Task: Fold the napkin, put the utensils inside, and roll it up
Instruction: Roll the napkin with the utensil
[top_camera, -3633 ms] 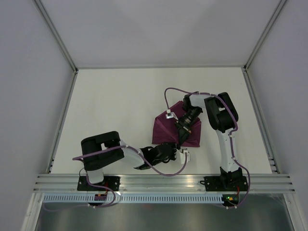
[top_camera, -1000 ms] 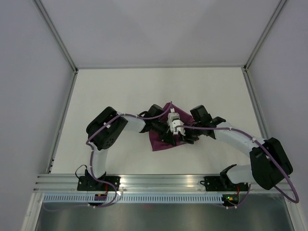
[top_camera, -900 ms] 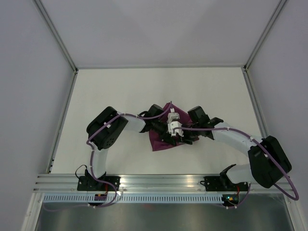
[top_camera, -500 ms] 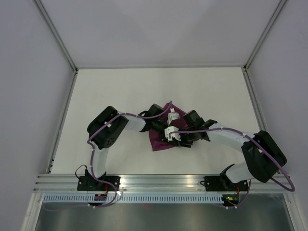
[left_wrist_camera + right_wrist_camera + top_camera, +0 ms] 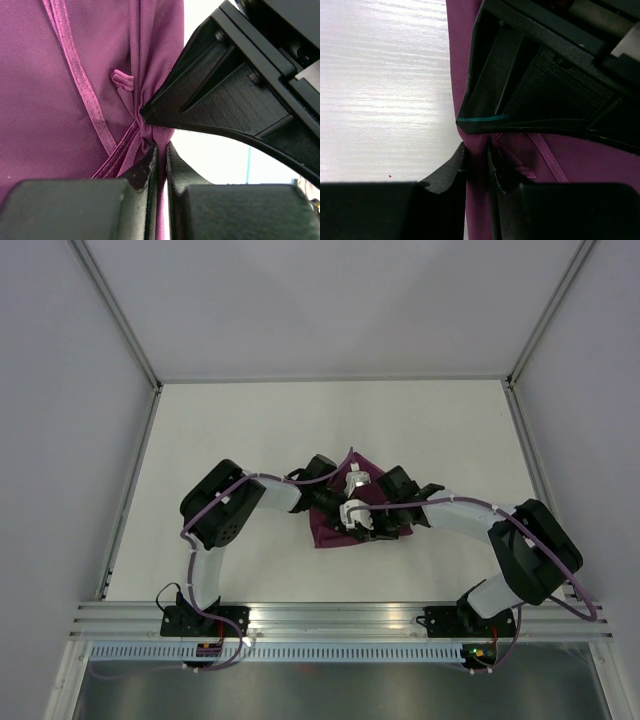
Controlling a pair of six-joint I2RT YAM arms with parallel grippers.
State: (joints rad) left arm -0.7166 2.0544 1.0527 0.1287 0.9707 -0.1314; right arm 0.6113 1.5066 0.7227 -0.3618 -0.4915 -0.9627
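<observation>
The plum-purple napkin (image 5: 328,534) lies bunched at mid-table, with both grippers meeting over it. My left gripper (image 5: 338,508) is shut on a gathered fold of the napkin (image 5: 60,100), the cloth squeezed between its fingertips (image 5: 150,162). My right gripper (image 5: 362,524) faces it from the right. Its jaws are shut on the napkin (image 5: 462,55) at the edge, and cloth fills the gap between the fingers (image 5: 451,165). The two grippers nearly touch tip to tip. The utensils are out of view.
The white table (image 5: 250,430) extends around the napkin on all sides, bounded by grey walls and a metal rail (image 5: 340,618) at the near edge. Both arm bases sit on that rail.
My right gripper has slid left to the left gripper and its jaws have closed onto the napkin. The left gripper has kept its grip and barely moved.
</observation>
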